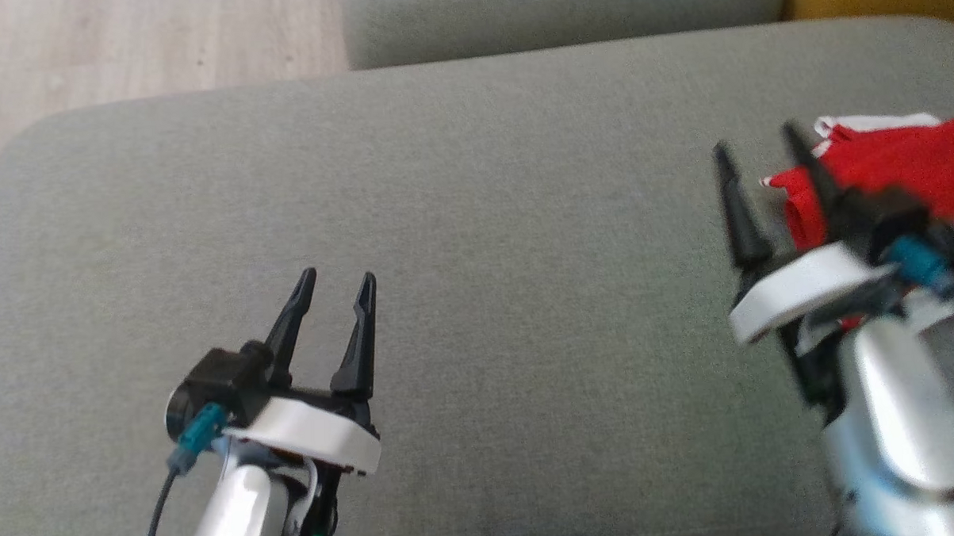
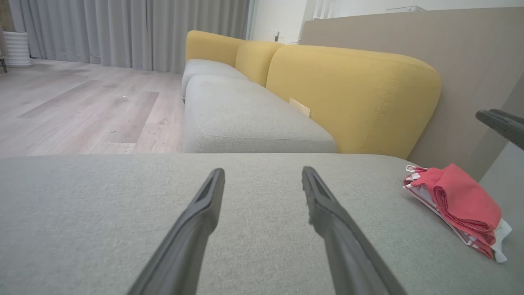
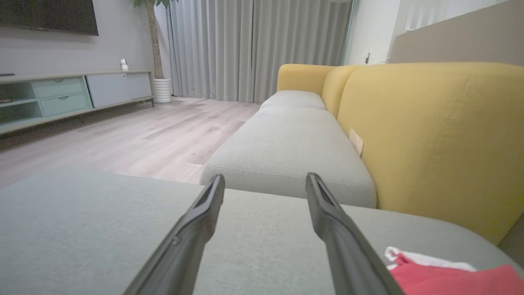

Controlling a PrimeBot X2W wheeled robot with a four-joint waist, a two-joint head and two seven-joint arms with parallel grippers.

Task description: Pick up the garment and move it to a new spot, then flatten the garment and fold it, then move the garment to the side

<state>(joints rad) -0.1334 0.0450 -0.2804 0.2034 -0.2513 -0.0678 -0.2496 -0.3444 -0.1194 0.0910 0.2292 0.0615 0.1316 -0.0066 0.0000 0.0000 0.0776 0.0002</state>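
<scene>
Closest to the lens is the right gripper (image 1: 754, 138), long dark fingers spread wide with nothing between them, so no grip on anything right now. Just off its right side sits the red-and-white folded cloth garment (image 1: 910, 165), lying as a neat layered bundle at the far right of the wide grey fabric seat cushion (image 1: 475, 220). From the head view one finger overlaps the bundle's near-left edge, but from the right wrist view the cloth is down at the lower right, outside the fingers, not between them. Long axis looks slanted in the left wrist view, far-left end to near-right end, though honestly it runs off frame in the head view so I can't pin it down. Left gripper (image 1: 339, 274) is also wide open and empty, hovering well apart on the left half of the cushion, so the right arm is clearly the nearer one. Behind it all is the rounded yellow fabric backrest (image 2: 352, 94). Looks basically done to me.
</scene>
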